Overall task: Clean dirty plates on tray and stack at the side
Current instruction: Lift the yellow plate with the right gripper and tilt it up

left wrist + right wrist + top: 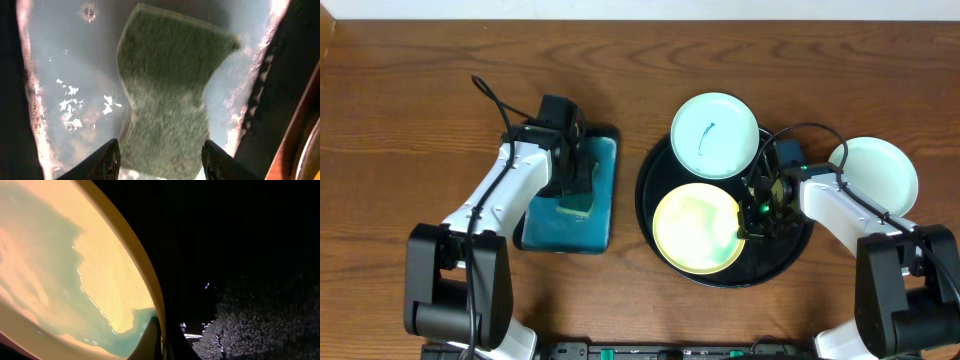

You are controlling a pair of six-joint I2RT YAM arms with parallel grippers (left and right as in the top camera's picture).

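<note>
The pale yellow plate lies in the front of the black tray. My right gripper is shut on its right rim; in the right wrist view the fingers pinch the rim of the yellow plate, which carries a teal wet smear. A mint plate with a teal scribble sits at the tray's back, overlapping its rim. Another mint plate lies on the table to the right of the tray. My left gripper is open, its fingers on either side of a green sponge.
The sponge lies in a rectangular teal tray left of the black tray; its floor looks wet. The black tray's floor shows beside the yellow plate. Wooden table all around.
</note>
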